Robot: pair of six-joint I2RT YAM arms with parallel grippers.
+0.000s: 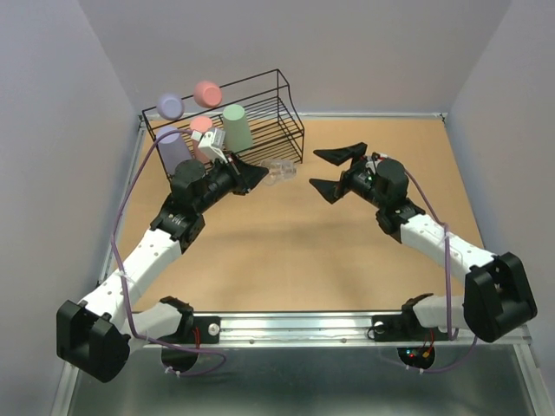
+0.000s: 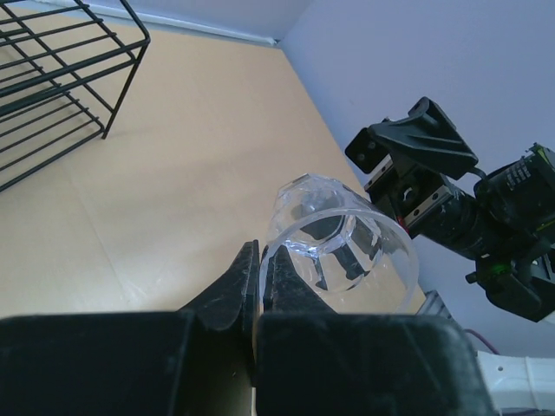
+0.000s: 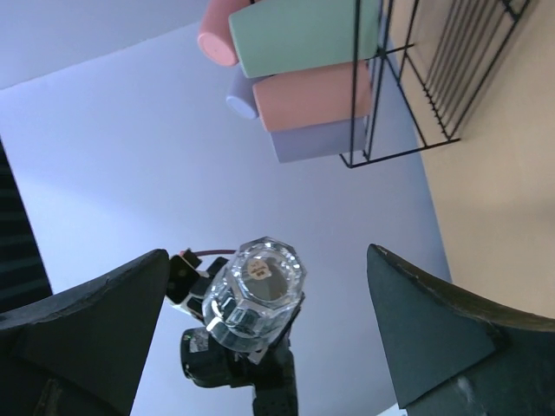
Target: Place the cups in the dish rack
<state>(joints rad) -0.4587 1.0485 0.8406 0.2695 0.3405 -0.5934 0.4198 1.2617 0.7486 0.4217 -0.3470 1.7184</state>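
The small clear cup point(image 1: 279, 172) hangs above the table, just in front of the dish rack point(image 1: 282, 130). My left gripper point(image 1: 260, 176) is shut on its rim: one finger inside the cup point(image 2: 338, 251), one outside, in the left wrist view point(image 2: 257, 253). My right gripper point(image 1: 315, 169) stands open a short way right of the cup, its jaws pointing at it. In the right wrist view the clear cup's base point(image 3: 256, 290) shows between the wide-open fingers point(image 3: 267, 260), apart from both. Green point(image 1: 236, 127), pink point(image 1: 208, 93) and lavender point(image 1: 170, 107) cups sit in the rack.
The black wire rack point(image 3: 451, 78) stands at the back left by the wall, with green point(image 3: 299, 35), pink point(image 3: 312, 94) and lavender point(image 3: 316, 139) cups in it. Grey walls close in the tan table point(image 1: 286, 251) at the back and sides.
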